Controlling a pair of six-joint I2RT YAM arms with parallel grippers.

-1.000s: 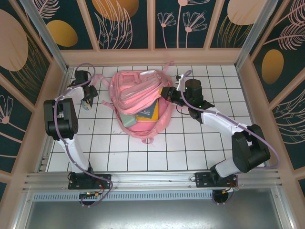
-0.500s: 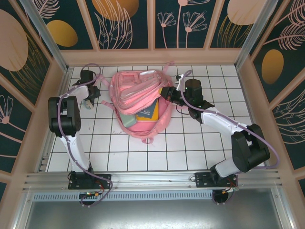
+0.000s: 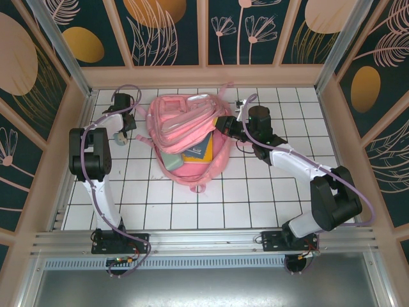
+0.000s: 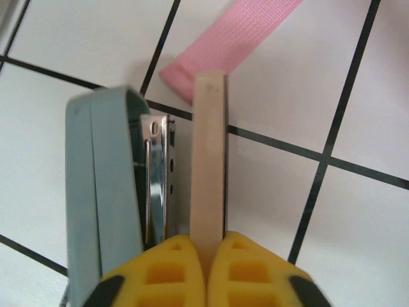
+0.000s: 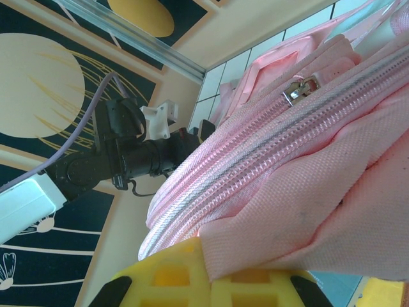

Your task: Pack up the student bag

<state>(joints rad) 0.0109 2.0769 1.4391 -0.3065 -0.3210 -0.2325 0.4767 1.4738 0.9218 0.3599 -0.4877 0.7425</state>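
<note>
student bag (image 3: 220, 160): far-centre of table (image 3: 255, 192), long axis far-to-near, mouth facing near edge | left gripper (image 4: 206, 256): clamped on stapler (image 4: 108, 185), far-left corner | right gripper (image 5: 208, 272): pinching bag rim | white-gridded top, floral walls (image 3: 172, 32)

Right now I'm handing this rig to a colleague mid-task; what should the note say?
Left gripper: shut on the beige base of the teal stapler, on the tiles left of the student bag.
Right gripper: shut on the bag's fabric by the zip.
Done: books lie inside the open bag.
To do: stapler not yet in.
</note>
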